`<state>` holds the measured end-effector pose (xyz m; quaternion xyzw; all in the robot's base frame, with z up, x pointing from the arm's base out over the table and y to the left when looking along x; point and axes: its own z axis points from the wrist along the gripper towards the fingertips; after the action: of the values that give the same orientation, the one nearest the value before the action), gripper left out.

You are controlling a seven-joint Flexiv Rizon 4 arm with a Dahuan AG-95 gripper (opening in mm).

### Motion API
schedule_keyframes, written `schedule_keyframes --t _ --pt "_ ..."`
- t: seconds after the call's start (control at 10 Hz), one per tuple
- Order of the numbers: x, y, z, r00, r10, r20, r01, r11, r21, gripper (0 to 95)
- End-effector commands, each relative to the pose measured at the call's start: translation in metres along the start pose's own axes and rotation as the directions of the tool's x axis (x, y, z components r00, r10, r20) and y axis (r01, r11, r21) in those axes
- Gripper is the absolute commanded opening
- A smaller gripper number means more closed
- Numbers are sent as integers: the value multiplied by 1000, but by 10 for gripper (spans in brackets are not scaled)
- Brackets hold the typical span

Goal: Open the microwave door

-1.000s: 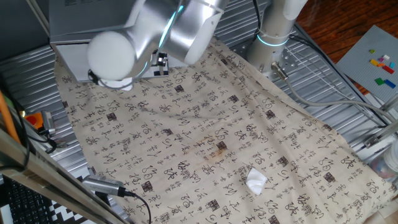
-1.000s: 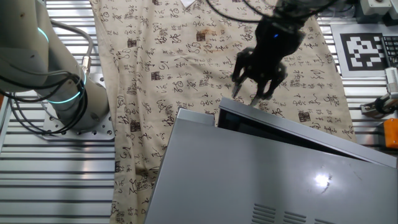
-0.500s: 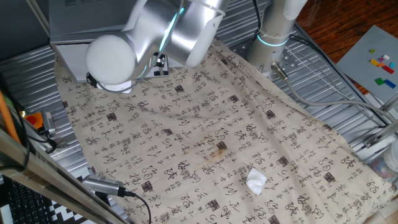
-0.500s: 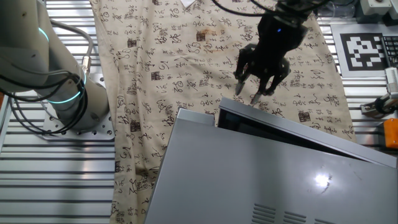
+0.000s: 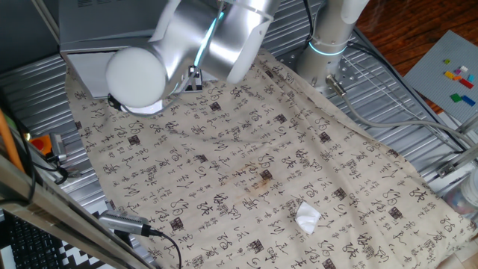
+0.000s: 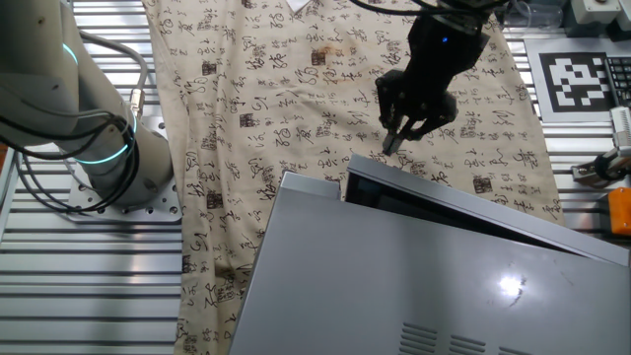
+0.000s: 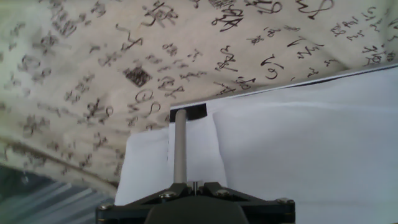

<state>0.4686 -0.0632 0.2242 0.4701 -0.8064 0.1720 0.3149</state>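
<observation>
The microwave (image 6: 394, 286) is a light-grey box in the near part of the other fixed view; a dark strip shows between its top and the microwave door's edge (image 6: 473, 205). In the hand view the microwave door (image 7: 298, 143) is a white panel with a thin grey bar handle (image 7: 179, 146) on a black mount. My black gripper (image 6: 391, 146) stands at the door's left top corner with its fingers together. In the hand view my gripper (image 7: 195, 183) sits at the near end of the handle. In one fixed view the arm hides the gripper in front of the microwave (image 5: 97, 22).
The beige cloth with black characters (image 5: 246, 164) covers the ribbed tabletop in front of the door. A crumpled white scrap (image 5: 307, 217) lies on it. The arm's base (image 6: 118, 168) with cables stands to one side. An orange object (image 6: 621, 212) lies beyond the microwave.
The gripper's fingers were spread wide above the door's corner; now they have come together at the handle. The hand has shifted slightly. The door's gap looks the same.
</observation>
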Motion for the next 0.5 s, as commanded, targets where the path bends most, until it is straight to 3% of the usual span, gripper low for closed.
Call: schedule_keyframes --t 0.1,0.3,0.5 --pt "8 3 0 998 -61 -14 61 998 1 0" --pt "8 3 0 1000 -12 18 13 1000 -18 0" --pt "5 6 -8 990 101 103 -94 993 -73 0"
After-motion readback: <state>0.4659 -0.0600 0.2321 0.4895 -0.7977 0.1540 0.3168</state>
